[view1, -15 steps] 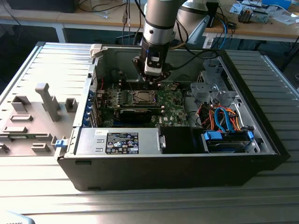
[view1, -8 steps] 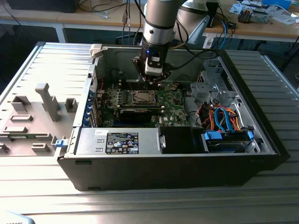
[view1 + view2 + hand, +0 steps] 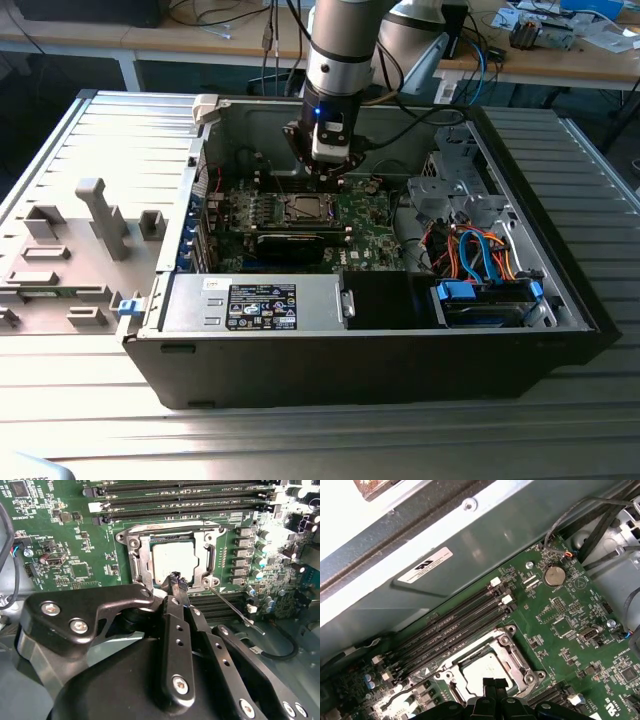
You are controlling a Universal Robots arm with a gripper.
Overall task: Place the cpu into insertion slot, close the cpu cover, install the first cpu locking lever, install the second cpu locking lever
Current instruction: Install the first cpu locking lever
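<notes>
The pincer [image 3: 176, 578], fingers together and holding nothing, is hovering over the cover [image 3: 142, 560], which is lying closed on the cpu [image 3: 172, 557] in the slot [image 3: 517, 662]. Risk: the lever [image 3: 235, 607] slipping off the tip, springing up.

matt silvery metal cpu [image 3: 174, 560], shiny steel cpu cover [image 3: 141, 555]

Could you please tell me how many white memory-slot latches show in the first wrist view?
2. One white latch lies nearest the case wall; the other white latch sits two slots nearer the cpu. More may be hidden at the slots' far ends.
</notes>
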